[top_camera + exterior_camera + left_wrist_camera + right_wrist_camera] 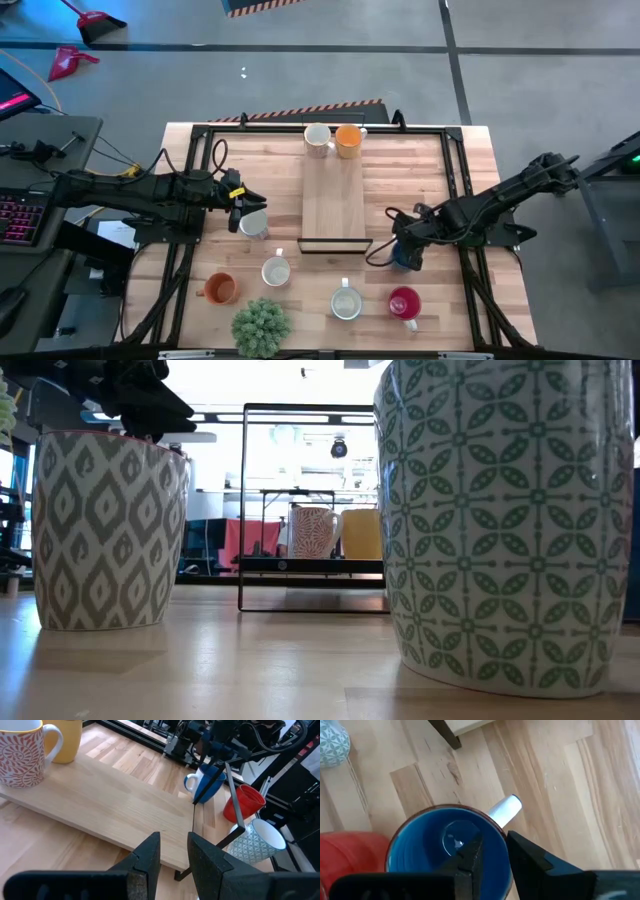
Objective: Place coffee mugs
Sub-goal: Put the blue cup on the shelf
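My right gripper (404,243) is part open at the blue mug (406,257) just right of the wooden board's near end. My left gripper (240,212) hovers over a white mug (254,224) left of the board. In its wrist view its fingers (174,842) stand a narrow gap apart with nothing between them. A white patterned mug (318,138) and an orange mug (348,140) stand on the board's far end. An orange mug (220,288), two white mugs (276,270) (345,302) and a red mug (405,302) stand near the table's near edge. My right gripper straddles the blue mug's rim (495,827), right beside the white handle (505,810). One finger (470,855) is inside the cup and the other (530,857) outside it. The fingers come from above, pointing down. The mug is upright and not lifted.
The wooden board (332,190) runs from the far edge to mid-table and ends at a black wire frame (335,243). A green spiky plant ball (262,325) sits at the near edge. Black rails (200,170) line the table's sides. Bare wood lies right of the board.
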You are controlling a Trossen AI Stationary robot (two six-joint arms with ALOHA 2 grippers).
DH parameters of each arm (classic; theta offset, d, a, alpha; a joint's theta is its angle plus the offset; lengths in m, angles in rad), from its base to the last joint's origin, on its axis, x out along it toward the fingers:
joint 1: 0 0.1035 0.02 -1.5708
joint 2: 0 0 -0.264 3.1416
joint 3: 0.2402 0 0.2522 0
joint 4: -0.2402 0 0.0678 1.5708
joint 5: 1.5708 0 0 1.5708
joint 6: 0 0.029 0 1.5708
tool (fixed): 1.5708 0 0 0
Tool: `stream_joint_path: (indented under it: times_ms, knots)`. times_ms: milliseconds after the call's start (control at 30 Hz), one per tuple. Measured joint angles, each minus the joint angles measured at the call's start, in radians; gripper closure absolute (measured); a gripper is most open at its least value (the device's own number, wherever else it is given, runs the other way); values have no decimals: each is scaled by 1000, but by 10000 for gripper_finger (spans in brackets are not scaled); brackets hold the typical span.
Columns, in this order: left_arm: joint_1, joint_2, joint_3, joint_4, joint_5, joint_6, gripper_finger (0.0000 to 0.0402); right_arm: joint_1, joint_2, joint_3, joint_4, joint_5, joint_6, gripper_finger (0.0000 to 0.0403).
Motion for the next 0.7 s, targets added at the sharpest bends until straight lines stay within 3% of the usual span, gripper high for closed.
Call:
stream_joint_path:
  times_ms: [700]
  knots:
    - [1, 0, 0, -27, -1, 11, 316, 1, -31, 13, -43, -17, 5, 322]
